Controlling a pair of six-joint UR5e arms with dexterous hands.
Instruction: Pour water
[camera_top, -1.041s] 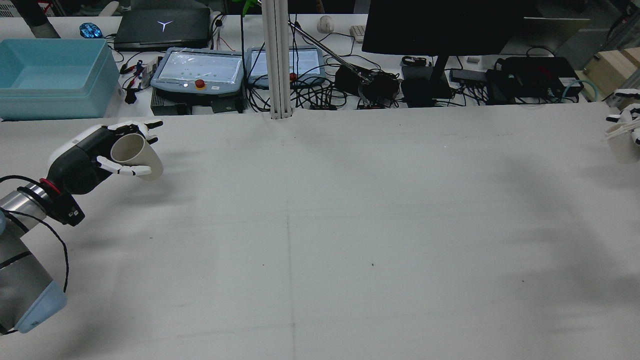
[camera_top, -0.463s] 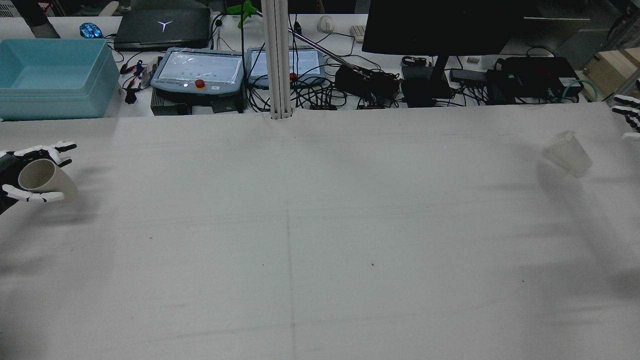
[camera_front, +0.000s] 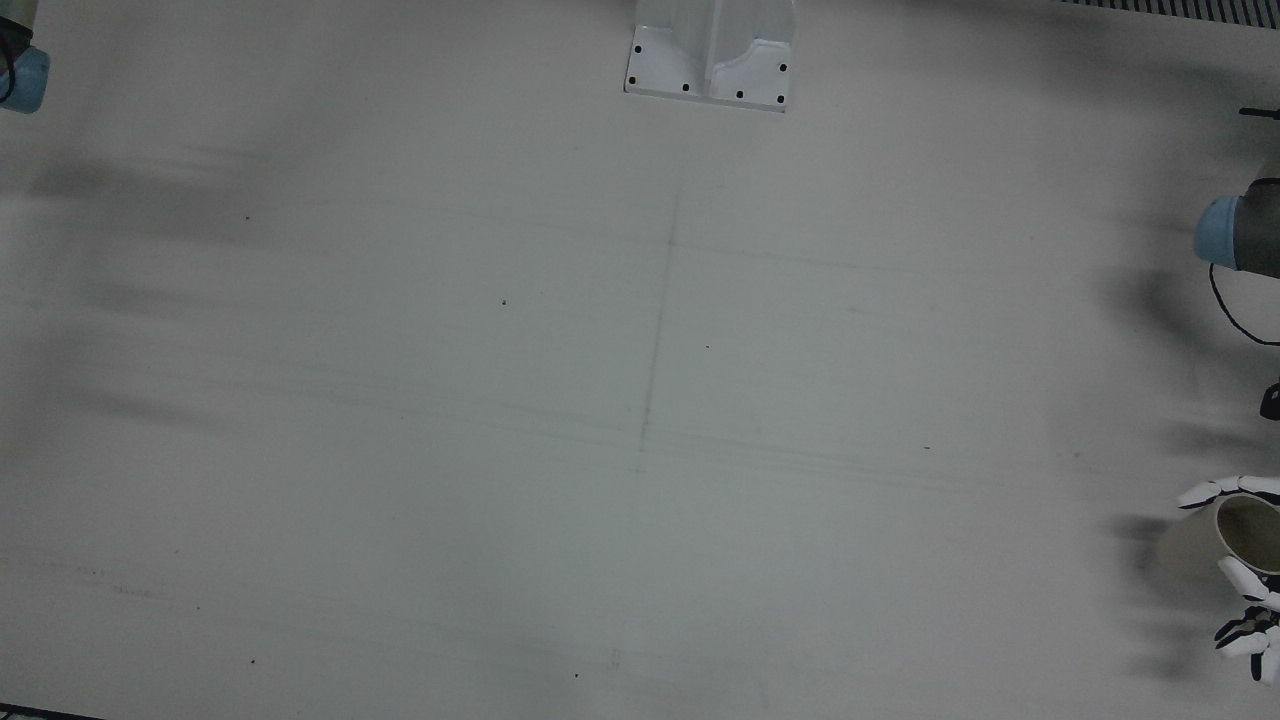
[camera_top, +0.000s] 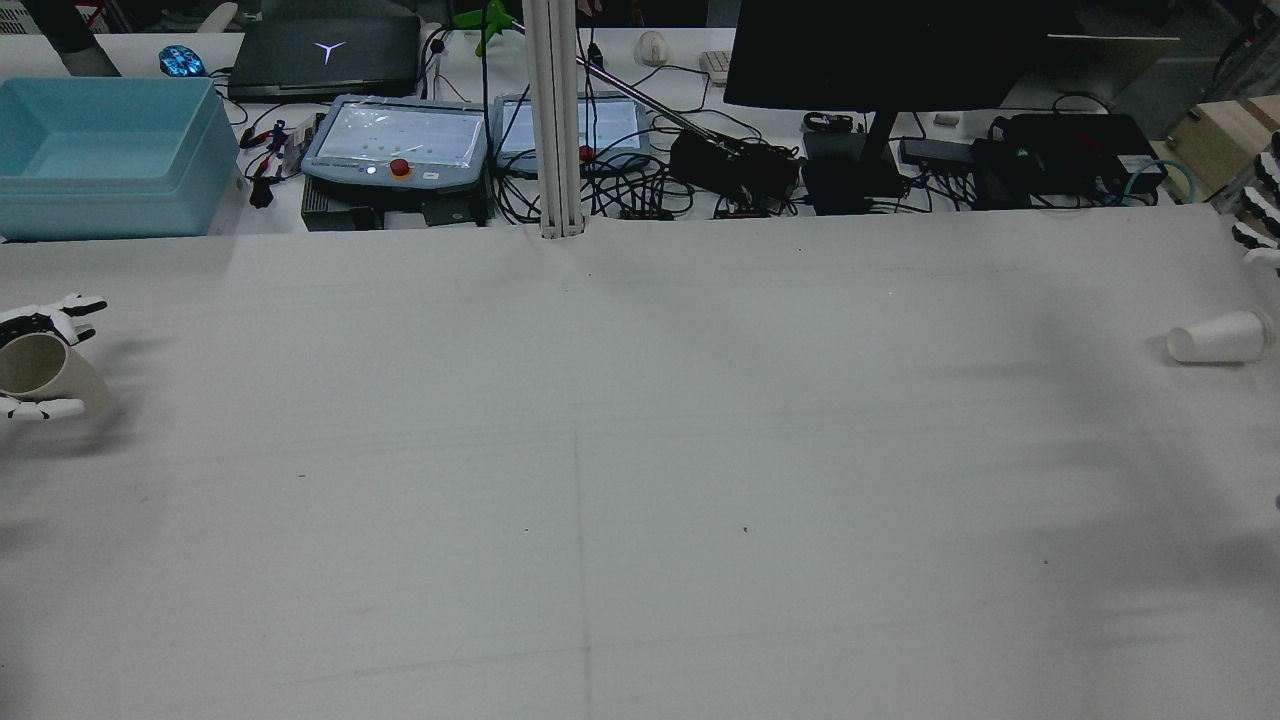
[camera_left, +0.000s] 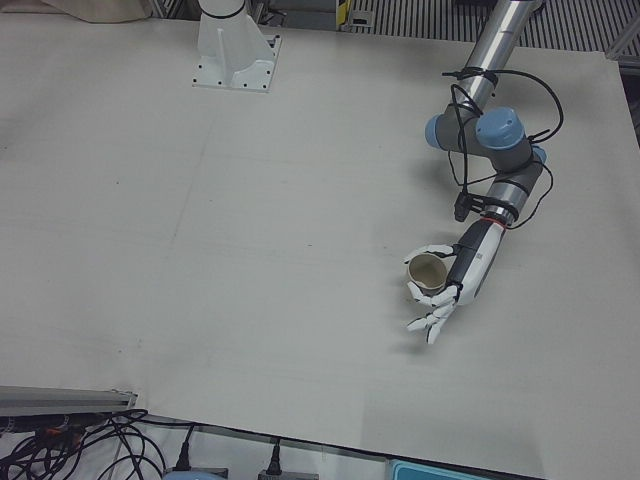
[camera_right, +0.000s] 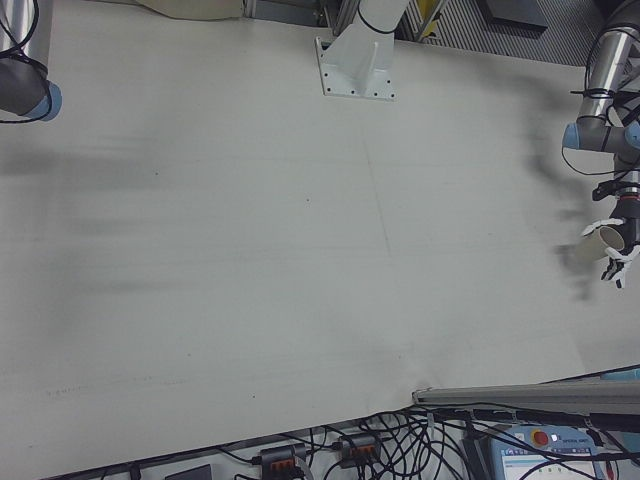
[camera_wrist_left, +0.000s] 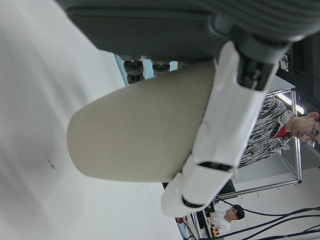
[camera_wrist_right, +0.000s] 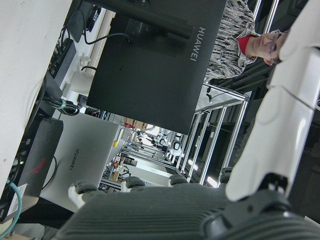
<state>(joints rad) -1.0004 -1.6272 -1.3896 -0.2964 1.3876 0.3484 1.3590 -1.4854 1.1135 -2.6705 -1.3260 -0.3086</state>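
Dropped white cup (camera_top: 1218, 337) lies (sideways) near table (camera_top: 640, 480) edge.

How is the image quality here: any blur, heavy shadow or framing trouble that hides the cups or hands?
Rear view: sharp, but the left hand and right hand are cropped at the edges. Front view: soft smeared shadows on the table. Left hand view: the beige cup fills the middle of the frame. The tipped white cup shows only in the rear view.

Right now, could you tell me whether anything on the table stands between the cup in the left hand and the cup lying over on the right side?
Nothing visible does. The left hand holds the beige cup at one edge; the white cup lies on its side near the right hand, with only bare table between.
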